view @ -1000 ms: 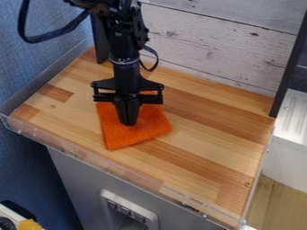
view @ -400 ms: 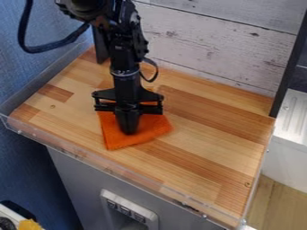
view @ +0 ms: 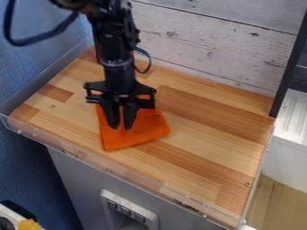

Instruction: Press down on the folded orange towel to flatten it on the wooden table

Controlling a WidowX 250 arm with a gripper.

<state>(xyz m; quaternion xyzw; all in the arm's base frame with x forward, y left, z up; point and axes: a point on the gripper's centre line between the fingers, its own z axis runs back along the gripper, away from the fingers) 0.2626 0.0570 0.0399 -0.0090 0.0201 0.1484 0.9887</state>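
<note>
Two fingers [view: 129, 117] of your gripper [view: 120, 127] now stand apart, with a narrow gap showing orange between their tips; a moment ago they were together. You have them over the orange cloth [view: 141, 137], which lies on the left half of the worktop [view: 201, 130] as the view has it. Nothing is visibly held. For the work on the cloth, that opening leaves it free of a grip, as I judge it, and any hold on it would call for the fingers to close again. From this slanted view, the tips may or may not be touching the fabric; you can't be sure.

Against the earlier frames, your arm [view: 114, 47] has shifted a little to the left in view, and the fingertips sit slightly higher than in the last one. The cloth lies nearly where it did, its near corner only slightly displaced.
</note>
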